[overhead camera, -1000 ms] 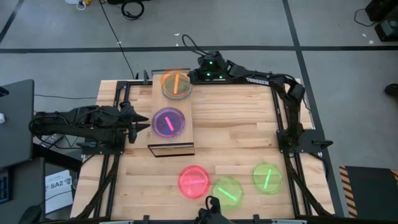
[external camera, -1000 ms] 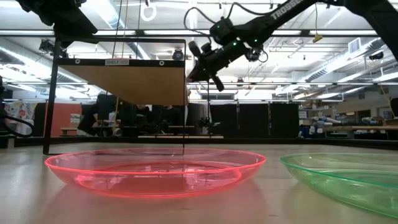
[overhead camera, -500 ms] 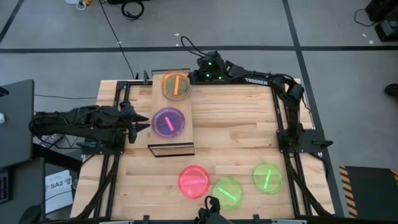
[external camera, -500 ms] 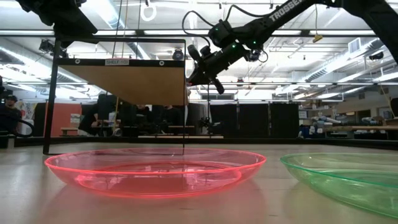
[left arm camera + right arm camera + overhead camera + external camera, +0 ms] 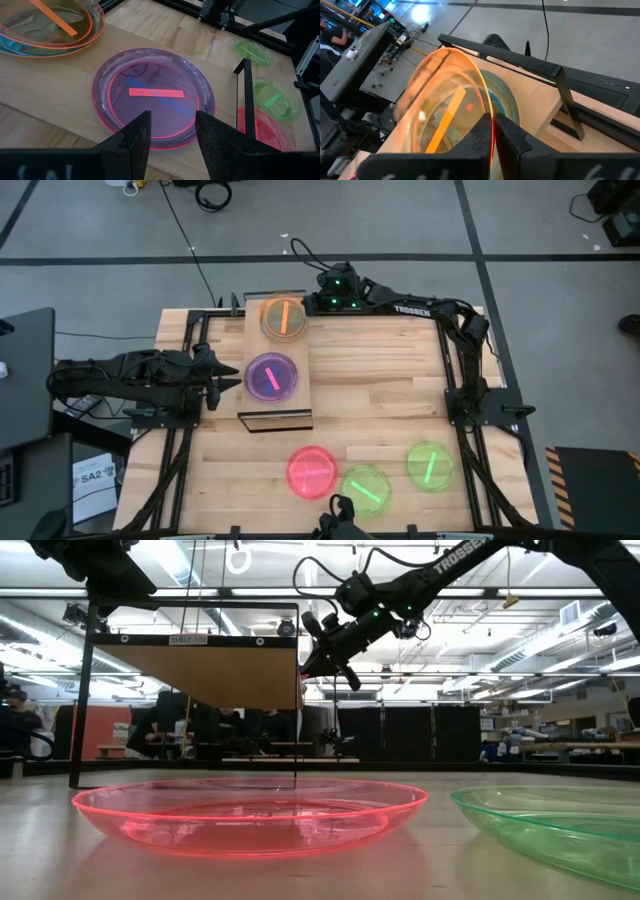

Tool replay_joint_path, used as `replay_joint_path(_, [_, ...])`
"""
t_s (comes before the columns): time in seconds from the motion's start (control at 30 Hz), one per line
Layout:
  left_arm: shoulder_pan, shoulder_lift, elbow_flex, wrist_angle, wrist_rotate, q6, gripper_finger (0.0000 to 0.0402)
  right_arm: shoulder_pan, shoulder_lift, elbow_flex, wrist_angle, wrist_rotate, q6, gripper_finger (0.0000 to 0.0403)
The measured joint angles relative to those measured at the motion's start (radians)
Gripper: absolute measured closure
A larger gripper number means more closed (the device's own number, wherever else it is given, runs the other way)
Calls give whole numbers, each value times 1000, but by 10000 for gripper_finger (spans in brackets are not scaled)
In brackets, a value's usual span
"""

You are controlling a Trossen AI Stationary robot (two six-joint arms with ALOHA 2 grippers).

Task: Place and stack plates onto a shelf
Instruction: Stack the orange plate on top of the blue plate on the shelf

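The shelf stands on the table's left half. A purple-pink plate lies flat on its near half. At its far end an orange plate sits over a teal plate. My right gripper is at the orange plate's right rim, shut on it. My left gripper waits open at the shelf's left side, level with the purple-pink plate and apart from it. A red plate and two green plates lie on the tabletop near the front. My right gripper pinches the orange plate's rim between its two fingers, on the side toward the table's right. The fingers come from the right, slanting down. The held side sits raised above the teal plate, and the plate's left side rests over the teal plate.
The shelf's dark frame legs stand on the slatted tabletop. In the low view the red plate and a green plate lie close to the camera. People sit in the room behind the table.
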State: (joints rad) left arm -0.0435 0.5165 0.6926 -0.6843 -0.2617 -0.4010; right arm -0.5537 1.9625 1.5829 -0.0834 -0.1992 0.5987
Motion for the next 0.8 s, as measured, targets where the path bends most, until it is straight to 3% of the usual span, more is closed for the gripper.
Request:
replay_joint_path(0.47, [0, 0, 0, 0, 0, 0, 241, 0, -1, 0, 22, 25, 0, 322])
replay_joint_path(0.8, [0, 0, 0, 0, 0, 0, 241, -27, -1, 0, 7, 75, -42, 320])
